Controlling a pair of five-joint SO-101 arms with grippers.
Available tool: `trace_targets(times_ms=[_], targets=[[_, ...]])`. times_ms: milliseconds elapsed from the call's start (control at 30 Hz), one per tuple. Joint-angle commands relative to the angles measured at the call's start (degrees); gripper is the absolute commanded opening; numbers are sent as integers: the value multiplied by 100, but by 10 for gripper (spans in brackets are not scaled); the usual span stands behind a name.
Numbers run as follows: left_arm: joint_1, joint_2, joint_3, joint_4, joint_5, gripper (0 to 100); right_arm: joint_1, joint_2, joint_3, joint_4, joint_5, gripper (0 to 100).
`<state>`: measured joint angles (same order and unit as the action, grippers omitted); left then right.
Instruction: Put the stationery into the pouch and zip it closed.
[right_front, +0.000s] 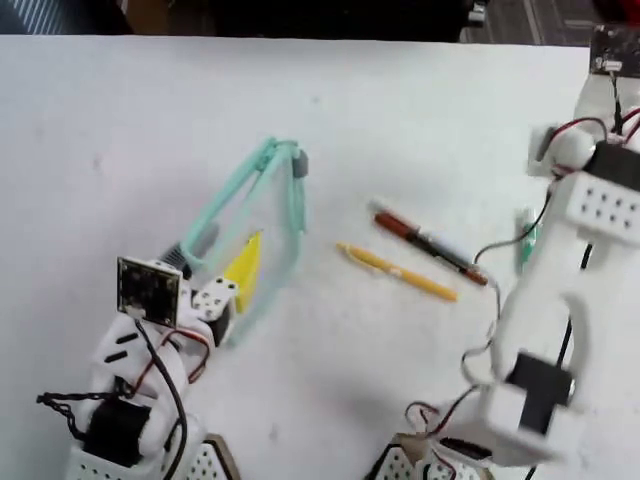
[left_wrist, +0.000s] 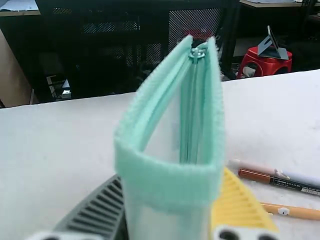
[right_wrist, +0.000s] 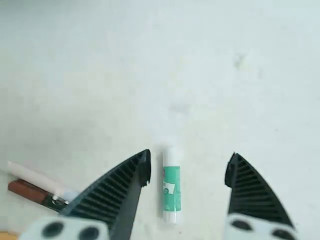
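Pouch (right_front: 296, 215) first: where is it, and who has it?

It lies on the table (right_front: 120, 110) on the left arm's side, mouth gaping, with the zip slider (left_wrist: 199, 53) at the far end. The left gripper (left_wrist: 170, 182) has its jaws clamped on the near end, one finger on each side, so the opening is propped up.

Anything inside?

Nothing that I can see. The brown pen (right_front: 430, 245) and the yellow pen (right_front: 400, 272) lie near each other on the table between the pouch and the right arm. The glue stick (right_wrist: 171, 186) lies apart from them, close by the right arm.

So which step is in hand?

I'd judge the very first pick. The right gripper (right_wrist: 189, 162) hangs over the glue stick with its jaws spread wide, a finger on either side and neither touching it.

What does the next move call for?

Come down until the fingers bracket the stick across its width, then close. It looks round and smooth, so a grip near the middle should keep it from rolling or pivoting out. Then carry it across to the mouth, which is narrow, so the stick ought to go in lengthwise. The left grip must hold firm or the opening may sag — pens and zip are all yet to be done
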<state>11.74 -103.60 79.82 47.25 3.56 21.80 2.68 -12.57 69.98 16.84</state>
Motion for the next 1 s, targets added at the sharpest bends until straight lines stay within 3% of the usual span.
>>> trace_targets(times_ms=[0,200,267,667,967], targets=[[-22,-127,-62,-141,44,199,215,769,-545,40,431,225],[-22,-127,-62,-141,44,199,321,1868,-756,31,985,155],[-22,-127,-53,-141,44,199,303,2132,-782,22,1108,174],[-13,-127,35,-185,44,199,312,3688,-1873,66,870,208],[-13,-127,44,-185,44,199,295,4040,-1943,48,870,208]])
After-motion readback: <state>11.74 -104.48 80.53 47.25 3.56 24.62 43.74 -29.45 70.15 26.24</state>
